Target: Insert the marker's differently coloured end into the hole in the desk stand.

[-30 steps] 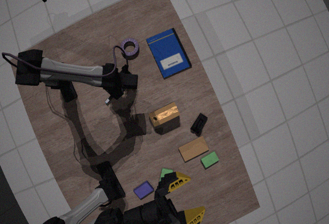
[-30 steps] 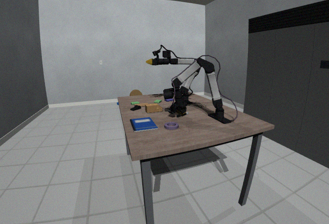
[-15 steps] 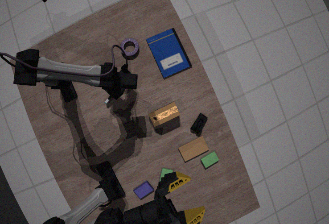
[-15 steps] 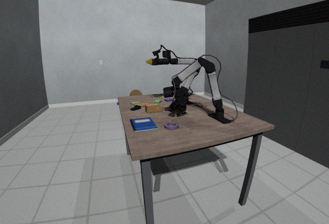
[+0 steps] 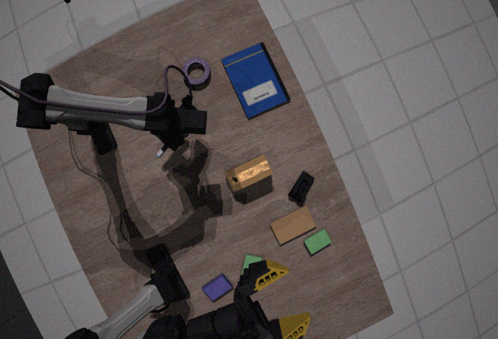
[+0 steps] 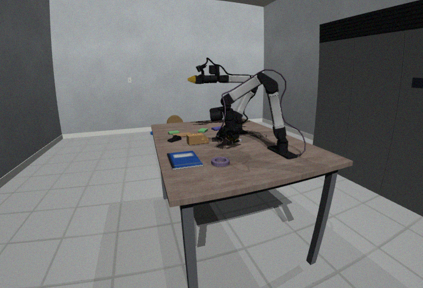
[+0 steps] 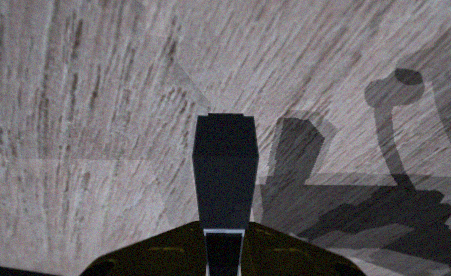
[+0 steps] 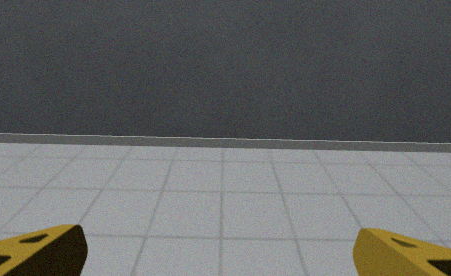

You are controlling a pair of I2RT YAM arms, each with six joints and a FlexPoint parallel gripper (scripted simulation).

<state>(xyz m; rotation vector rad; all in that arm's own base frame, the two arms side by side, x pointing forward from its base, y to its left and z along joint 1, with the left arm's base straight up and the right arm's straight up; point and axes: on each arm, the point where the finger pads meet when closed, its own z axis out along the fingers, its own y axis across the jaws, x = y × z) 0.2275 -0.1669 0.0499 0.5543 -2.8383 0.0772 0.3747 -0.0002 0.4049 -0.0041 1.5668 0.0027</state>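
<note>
Brown desk [image 5: 225,13] [image 6: 259,171] [image 7: 80,75] is lying under the marker [image 5: 160,151] [image 6: 239,140] [image 7: 225,180]. Left hand [image 5: 175,143] [image 6: 233,137] [image 7: 224,227] is pinching it; right hand [image 5: 298,293] [image 6: 188,79] [image 8: 221,232] is gaping wide. It's looking light, hard, maybe slippery; gripping its middle is seeming best.

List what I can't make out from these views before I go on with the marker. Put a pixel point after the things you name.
- Pale end of the marker [image 5: 161,151] [image 7: 226,170]: cut off by the bottom edge in the left wrist view.
- Pads of the left claw [image 7: 223,233] on the marker: too dark in the left wrist view.
- Depth of the hole in the stand [image 5: 248,172] [image 6: 196,138]: too small and dark in the top view.
- Second green block [image 5: 252,261]: partly covered by the right claw [image 5: 283,300] in the top view.
</note>
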